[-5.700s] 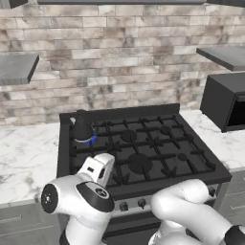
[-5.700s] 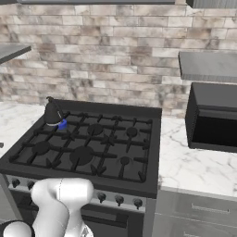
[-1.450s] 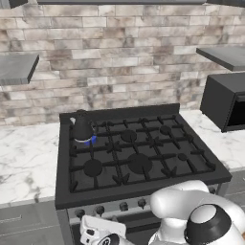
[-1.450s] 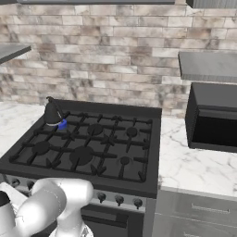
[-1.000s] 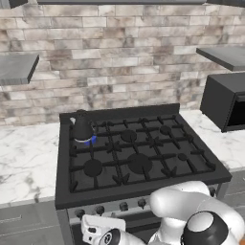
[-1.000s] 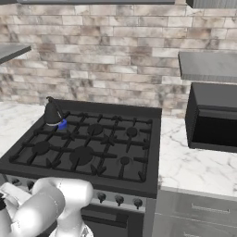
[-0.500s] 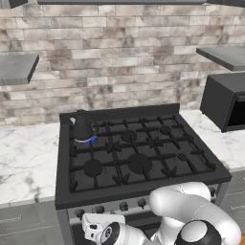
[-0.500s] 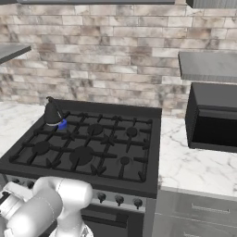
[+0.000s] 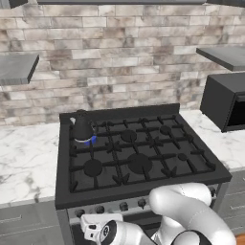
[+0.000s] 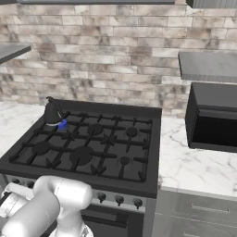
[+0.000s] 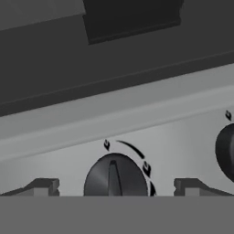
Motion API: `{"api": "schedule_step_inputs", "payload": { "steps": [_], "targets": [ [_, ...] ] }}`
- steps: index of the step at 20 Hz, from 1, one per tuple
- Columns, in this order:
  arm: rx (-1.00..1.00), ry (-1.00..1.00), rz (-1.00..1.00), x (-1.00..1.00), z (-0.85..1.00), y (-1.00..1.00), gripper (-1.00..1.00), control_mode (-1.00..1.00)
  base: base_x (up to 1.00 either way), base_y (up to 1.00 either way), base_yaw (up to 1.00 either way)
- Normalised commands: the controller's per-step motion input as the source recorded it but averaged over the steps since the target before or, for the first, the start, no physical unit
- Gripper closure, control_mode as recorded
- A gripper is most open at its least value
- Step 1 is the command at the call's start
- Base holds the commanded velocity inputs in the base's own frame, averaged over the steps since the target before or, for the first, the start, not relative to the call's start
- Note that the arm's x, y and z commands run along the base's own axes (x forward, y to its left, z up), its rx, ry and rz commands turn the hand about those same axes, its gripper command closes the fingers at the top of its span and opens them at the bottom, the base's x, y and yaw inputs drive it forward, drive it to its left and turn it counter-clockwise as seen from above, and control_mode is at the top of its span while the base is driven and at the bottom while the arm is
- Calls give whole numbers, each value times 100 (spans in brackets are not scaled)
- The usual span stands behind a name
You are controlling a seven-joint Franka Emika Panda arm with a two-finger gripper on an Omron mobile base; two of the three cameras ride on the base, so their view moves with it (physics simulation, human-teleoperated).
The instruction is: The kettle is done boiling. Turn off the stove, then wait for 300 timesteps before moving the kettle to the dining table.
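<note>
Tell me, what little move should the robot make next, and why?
Probably ease the open gripper straight forward until its fingertips flank the stove knob, then close. The knob sits centred between the open fingers, and a blue flame burns under the kettle, so the stove looks on.

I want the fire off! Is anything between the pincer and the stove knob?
No, nothing visible is in the way. In the hand view the open pincer sits right in front of a knob on the stove, one fingertip each side, with only bare panel around it.
</note>
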Motion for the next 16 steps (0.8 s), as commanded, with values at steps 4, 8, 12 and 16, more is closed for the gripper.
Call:
{"api": "schedule_step_inputs", "payload": {
  "steps": [4, 8, 12, 16],
  "targets": [
    [-2, 0, 4, 3, -8, 13, 100, -100, 0, 0, 0],
    [-2, 0, 1, 1, 0, 6, 100, -100, 0, 0, 0],
    [-1, 0, 0, 0, 0, 2, 100, -100, 0, 0, 0],
    [0, -1, 0, -1, 0, 0, 100, -100, 0, 0, 0]
  ]
}}
